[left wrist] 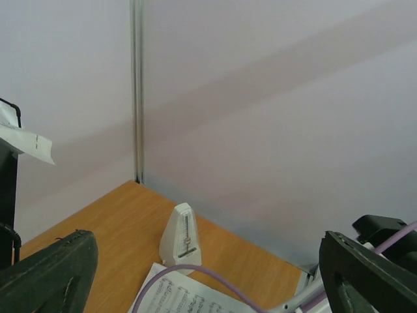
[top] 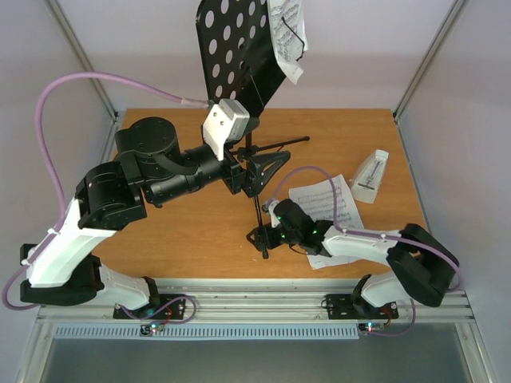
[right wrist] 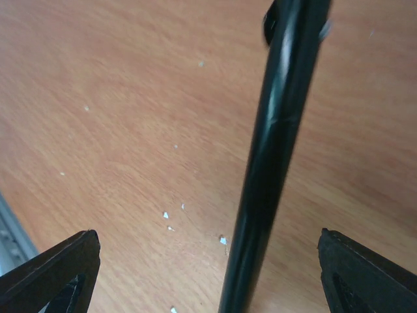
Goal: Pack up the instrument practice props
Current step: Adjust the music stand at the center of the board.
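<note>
The black music stand (top: 235, 60) stands at the back middle of the table, its round-holed desk tilted, with a white sheet-music page (top: 287, 36) on it. Its tripod legs (top: 267, 159) spread below. My left gripper (top: 252, 171) is open beside the stand's post; in the left wrist view (left wrist: 208, 287) nothing sits between its jaws. My right gripper (top: 267, 233) is open around the near stand leg (right wrist: 273, 163), its fingers apart from the tube. More sheet music (top: 327, 207) lies flat at the right. The pale metronome (top: 371, 175) stands upright behind it and also shows in the left wrist view (left wrist: 180, 235).
White enclosure walls with metal posts (left wrist: 137, 91) close in the wooden table (top: 176, 231). A purple cable (left wrist: 195, 277) arcs over the flat sheet music (left wrist: 172, 297). Small white flecks (right wrist: 168, 218) lie on the wood near the stand leg.
</note>
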You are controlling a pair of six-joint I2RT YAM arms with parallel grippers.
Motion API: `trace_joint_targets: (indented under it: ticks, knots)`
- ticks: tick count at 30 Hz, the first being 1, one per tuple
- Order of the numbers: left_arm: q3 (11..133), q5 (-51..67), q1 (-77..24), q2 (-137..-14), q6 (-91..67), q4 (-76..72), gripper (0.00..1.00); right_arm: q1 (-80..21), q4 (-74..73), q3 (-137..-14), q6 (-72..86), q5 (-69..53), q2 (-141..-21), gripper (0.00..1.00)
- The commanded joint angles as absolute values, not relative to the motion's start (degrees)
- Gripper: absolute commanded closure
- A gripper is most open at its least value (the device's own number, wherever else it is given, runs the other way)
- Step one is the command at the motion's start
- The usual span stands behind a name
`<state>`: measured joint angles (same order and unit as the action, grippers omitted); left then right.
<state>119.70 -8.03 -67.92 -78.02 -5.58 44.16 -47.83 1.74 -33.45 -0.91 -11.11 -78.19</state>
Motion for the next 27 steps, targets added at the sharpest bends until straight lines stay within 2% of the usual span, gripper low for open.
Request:
trace_joint_targets:
  ticks: [1, 14, 27]
  knots:
    - [118.43, -7.71, -68.12, -76.48, -5.67, 44.12, 0.06, -51.77, 4.92, -35.90, 2.20, -1.27, -83.50, 0.08]
    - [117.05, -8.92, -68.12, -74.84, -4.99, 44.79, 0.06, -67.22, 1.88, -46.72, 2.20, 11.85, -94.16, 0.08]
    - [115.48, -11.33, -68.11, -72.42, -5.34, 46.39, 0.06, -72.07, 0.52, -65.54, -0.94, 10.05, -110.03, 0.08]
